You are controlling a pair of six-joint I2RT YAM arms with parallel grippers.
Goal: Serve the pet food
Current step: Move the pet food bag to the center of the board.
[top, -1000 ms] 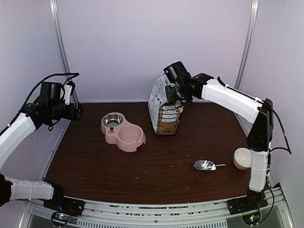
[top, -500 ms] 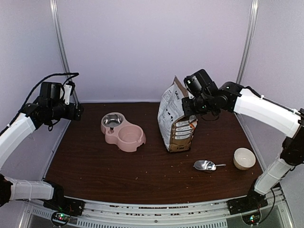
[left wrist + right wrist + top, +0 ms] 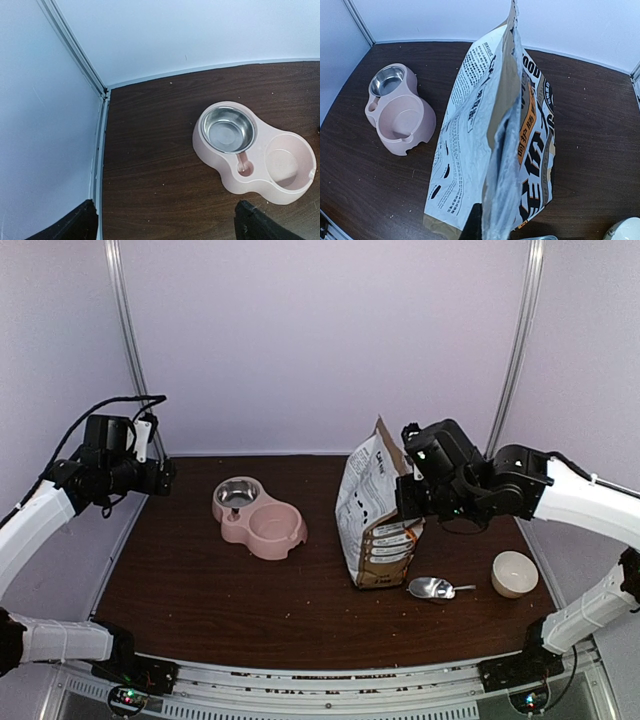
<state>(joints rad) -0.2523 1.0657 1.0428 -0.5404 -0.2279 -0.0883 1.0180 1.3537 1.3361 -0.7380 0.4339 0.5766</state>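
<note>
The dark counter (image 3: 200,580) fills the lower view. The right arm (image 3: 580,500) reaches in from the right with its forearm roughly level, and the right end effector (image 3: 408,498) is clamped on the top edge of the pet food bag (image 3: 372,515). The left arm (image 3: 40,510) is raised over the far left corner. The left end effector (image 3: 167,227) is spread wide and empty, facing down toward the pink feeder (image 3: 250,180). The bag is white and grey with orange panels. It stands upright right of centre, directly below the clamping fingers, with its top edge pinched shut; the kibble is hidden. A cream bowl (image 3: 513,560) sits near the right edge, and a metal scoop (image 3: 432,588) lies just beside the bag's base.
</note>
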